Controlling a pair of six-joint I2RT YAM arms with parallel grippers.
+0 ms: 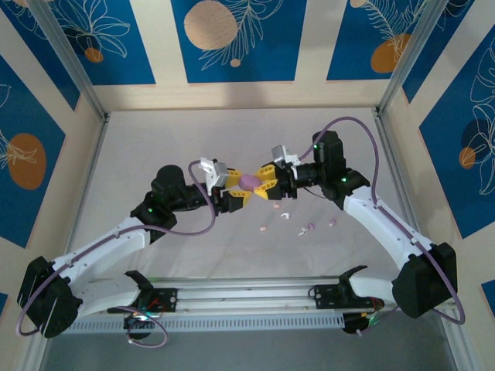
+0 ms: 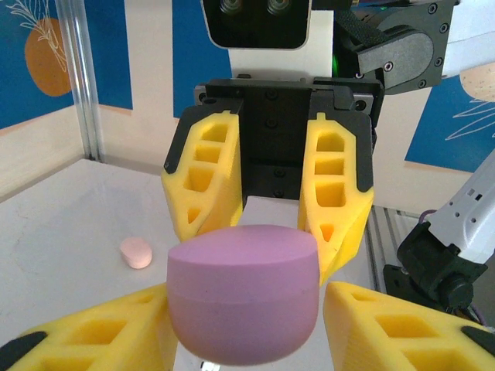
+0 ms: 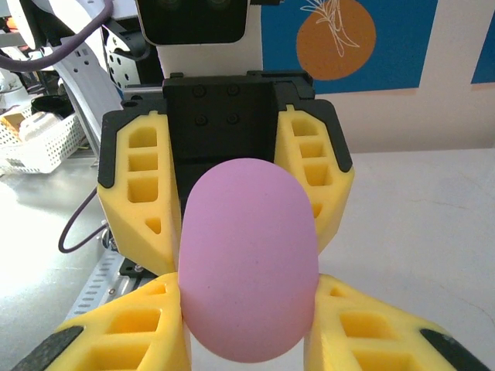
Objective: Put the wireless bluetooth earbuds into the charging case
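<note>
Earbuds (image 1: 312, 226) lie on the table (image 1: 193, 139) near left gripper (image 1: 240, 186) and right gripper (image 1: 262, 182), the right one clamping purple case (image 1: 249, 180), the left one part open around it.

Table (image 1: 232, 131): pale grey, matte.
Walls (image 1: 232, 39): blue panels, orange circles, white leaf drawings.
Basket (image 3: 32, 145): white lattice.

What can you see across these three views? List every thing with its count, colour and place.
charging case: one, purple, mid-table, between the two grippers
earbuds: about five, white, pink and purple, loose on the table on the near side of the grippers
small piece: one, pale pink, on the table beside the case; possibly another earbud
table: one, white
wall panels: several, blue with orange discs, around the table
left gripper: one, yellow fingers, part open around the case
right gripper: one, yellow fingers, closed on the case
left arm, right arm: white and black, near edge
</note>
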